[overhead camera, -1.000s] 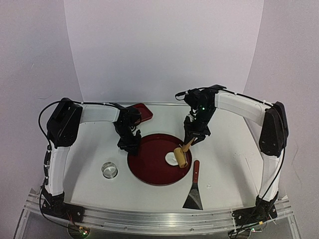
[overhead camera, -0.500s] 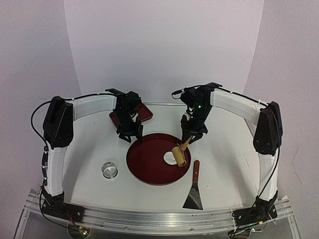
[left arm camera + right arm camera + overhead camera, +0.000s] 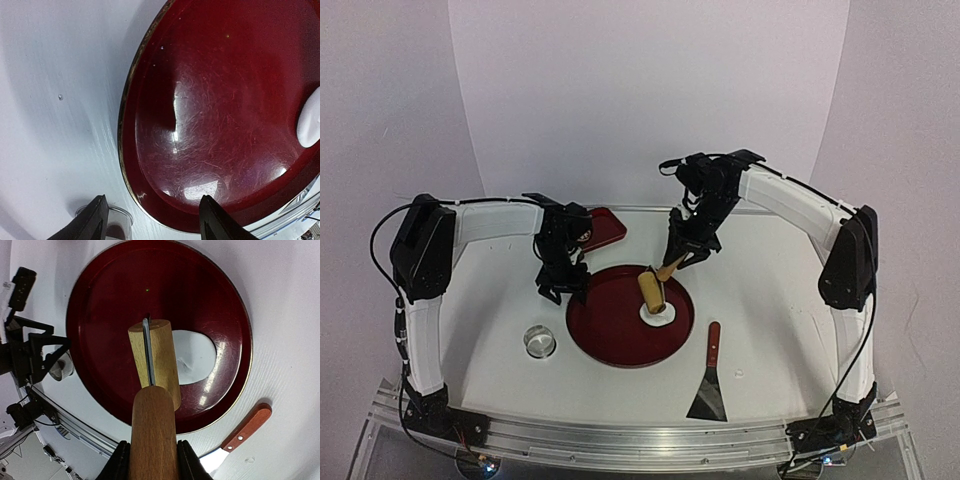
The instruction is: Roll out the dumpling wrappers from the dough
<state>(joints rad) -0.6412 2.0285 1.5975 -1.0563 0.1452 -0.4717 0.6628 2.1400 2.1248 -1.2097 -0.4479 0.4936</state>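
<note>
White table and curved white backdrop; left jaws spread, right jaws pinching wooden roller.

Under roller: part of dough; scraper blade cut off; ring cutter half out of frame.

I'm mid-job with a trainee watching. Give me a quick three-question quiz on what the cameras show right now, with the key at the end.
1. True or false: the left gripper is clamped on the metal ring cutter.
2. What does the right gripper hold? A. the wooden rolling pin, by its handle; B. the red-handled scraper; C. nothing, it is open.
3. Fill in: the dough lies on the round red ___.
Key: 1 false, its jaws stand open and empty over the left rim of the tray. 2 A. 3 tray.
</note>
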